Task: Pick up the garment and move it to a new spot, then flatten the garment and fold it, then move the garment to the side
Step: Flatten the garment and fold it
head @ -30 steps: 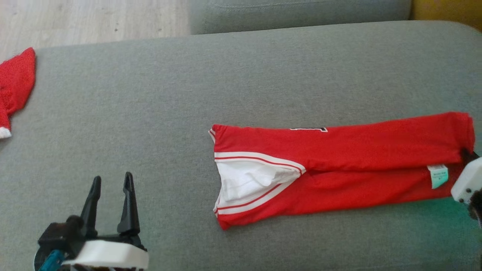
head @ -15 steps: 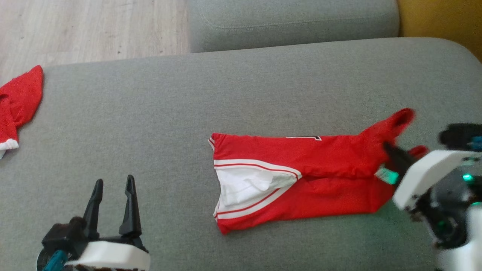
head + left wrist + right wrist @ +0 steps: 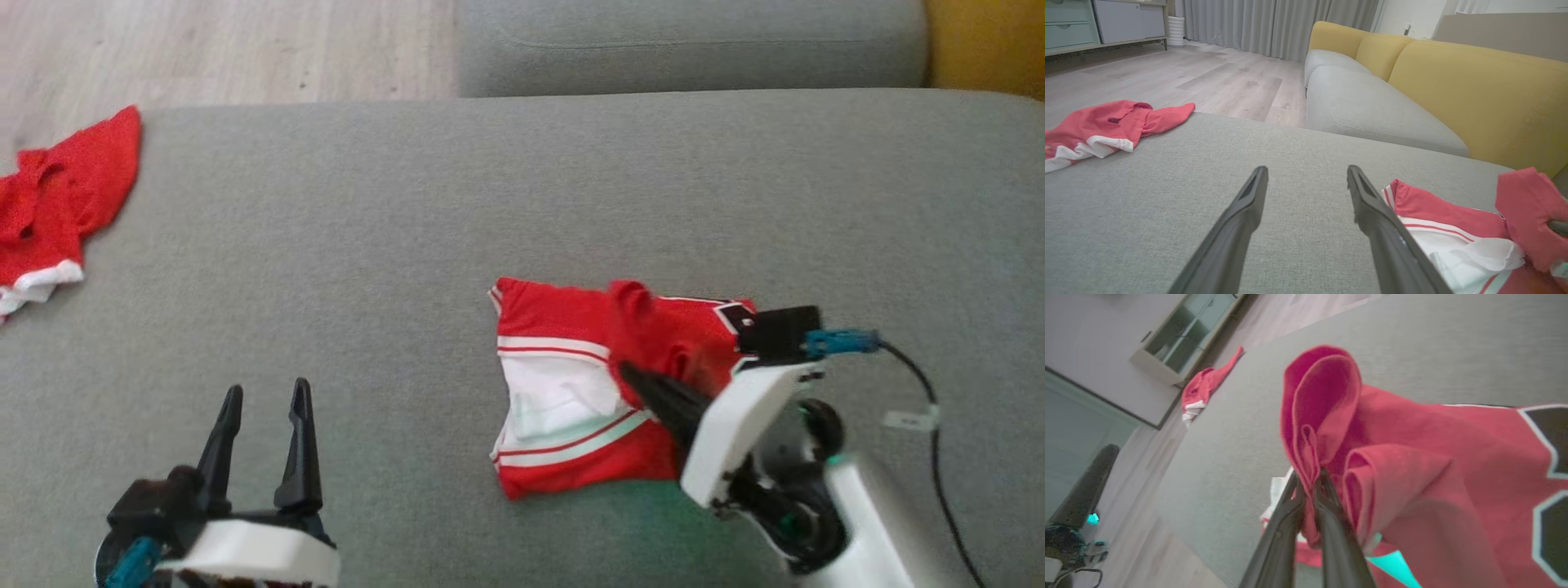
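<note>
One spare red garment (image 3: 61,204): crumpled at the far-left edge of the grey cushion (image 3: 490,188), well apart from my work.
Left pincer (image 3: 267,389): released, its fingers spread wide. It hovers over bare cushion to the left of the task's cloth and holds nothing.
Garment (image 3: 563,392): lies right of centre on the cushion, its white-trimmed neck opening facing left. Its right end is lifted and doubled leftward over the body.
Right pincer (image 3: 1308,479): clenched on a bunched red edge of the garment. The hem is rolled into loops above my fingertips, just over the neck opening.
Cable (image 3: 931,408): hangs off my right wrist at the far right, clear of the cloth.
Step in hand: the fold, I judge. I am taking the bottom end across to meet the collar end.
Next move: calls for lowering the held edge flat and square with the collar side without dragging the layer beneath, then letting go. The bunched hem will likely want smoothing, and my left pincer is free to help. The shift to the side is not yet done.
</note>
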Motion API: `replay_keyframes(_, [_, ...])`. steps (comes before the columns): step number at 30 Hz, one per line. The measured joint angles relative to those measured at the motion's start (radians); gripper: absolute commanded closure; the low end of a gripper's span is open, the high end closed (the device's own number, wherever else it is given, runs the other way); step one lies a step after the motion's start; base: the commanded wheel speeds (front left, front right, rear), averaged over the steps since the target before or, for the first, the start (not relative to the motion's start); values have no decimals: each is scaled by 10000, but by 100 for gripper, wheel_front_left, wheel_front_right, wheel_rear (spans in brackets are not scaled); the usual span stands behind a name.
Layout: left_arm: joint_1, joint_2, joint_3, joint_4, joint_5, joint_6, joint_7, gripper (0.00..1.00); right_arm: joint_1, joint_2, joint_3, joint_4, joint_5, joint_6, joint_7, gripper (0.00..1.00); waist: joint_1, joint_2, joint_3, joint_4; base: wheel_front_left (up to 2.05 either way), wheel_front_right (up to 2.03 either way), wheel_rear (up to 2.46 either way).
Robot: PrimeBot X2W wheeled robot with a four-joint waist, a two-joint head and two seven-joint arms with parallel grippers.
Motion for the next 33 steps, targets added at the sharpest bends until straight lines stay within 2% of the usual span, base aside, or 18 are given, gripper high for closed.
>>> replay_keyframes(13, [-550,-326,-376,393,0,-267,36,0,-1642,-6,1501,2813,884,0,-1818,100,0,0,98,799,0,0,0])
replay_keyframes(15, [-560,-357,-401,462,0,-268,36,0,-1877,-10,1655,3233,1003,0,-2071,25,1,0,99,852,0,0,0])
replay_keyframes(16, [-577,-376,-424,489,0,-270,35,0,-1987,-15,1749,3402,1139,0,-2205,0,1,0,92,868,0,0,0])
replay_keyframes(21, [-674,-420,-518,690,0,-349,-4,0,-2407,-23,2336,3793,1693,0,-2798,0,1,0,25,811,0,0,0])
replay_keyframes(28, [-682,-468,-648,811,-2,-435,-58,0,-2940,-25,2414,3707,1960,0,-3641,0,0,0,-138,523,0,0,0])
replay_keyframes(30, [-682,-481,-671,826,-2,-439,-59,0,-3037,-25,2234,3572,1847,0,-3854,0,0,0,-190,429,0,0,0])
replay_keyframes(33, [-683,-508,-706,867,-2,-443,-59,0,-3130,-25,1634,3480,982,0,-4182,0,0,0,-258,282,0,0,0])
